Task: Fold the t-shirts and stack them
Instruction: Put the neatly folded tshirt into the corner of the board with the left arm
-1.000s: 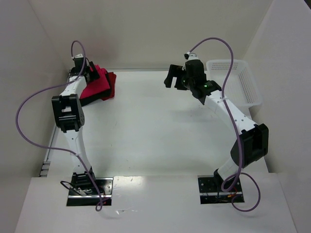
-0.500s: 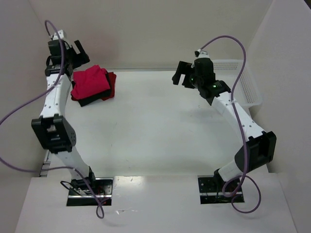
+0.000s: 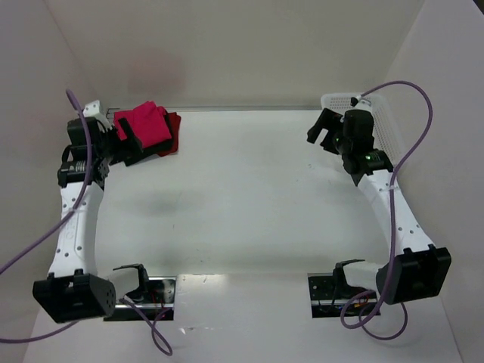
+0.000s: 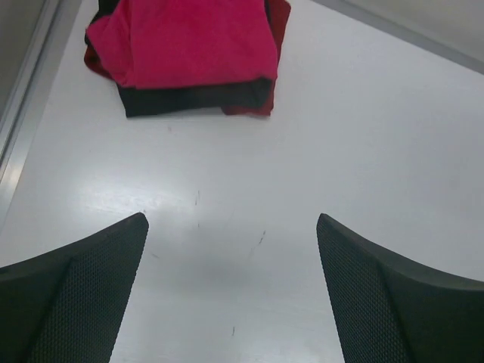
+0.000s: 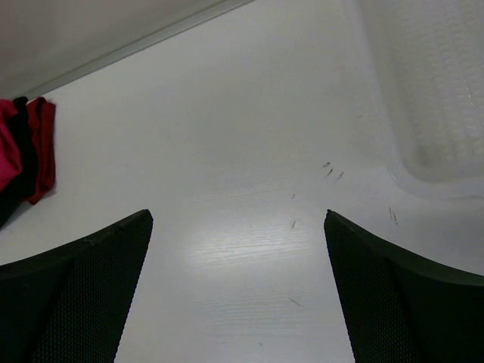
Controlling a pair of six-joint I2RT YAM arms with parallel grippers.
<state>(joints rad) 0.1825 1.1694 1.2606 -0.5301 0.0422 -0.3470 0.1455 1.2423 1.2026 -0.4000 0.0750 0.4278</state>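
The t-shirts lie folded in one stack at the far left of the table. The crimson-pink shirt (image 3: 147, 123) (image 4: 189, 41) is on top, the black one (image 4: 197, 98) under it, and the darker red one (image 3: 174, 130) (image 4: 281, 23) shows at the stack's right edge. My left gripper (image 3: 128, 144) (image 4: 231, 219) is open just near-left of the stack, with only bare table between its fingers. My right gripper (image 3: 318, 126) (image 5: 238, 214) is open and holds nothing, over the table's far right. In the right wrist view the stack's darker red edge (image 5: 43, 151) shows at the far left.
A white perforated basket (image 3: 387, 140) (image 5: 431, 91) stands at the far right corner, right beside the right gripper. White walls close in the back and both sides. A metal rail (image 4: 19, 151) runs along the table's left edge.
My left gripper rose away from the stack and drew back to the near-left side. The right gripper moved right, toward the basket.
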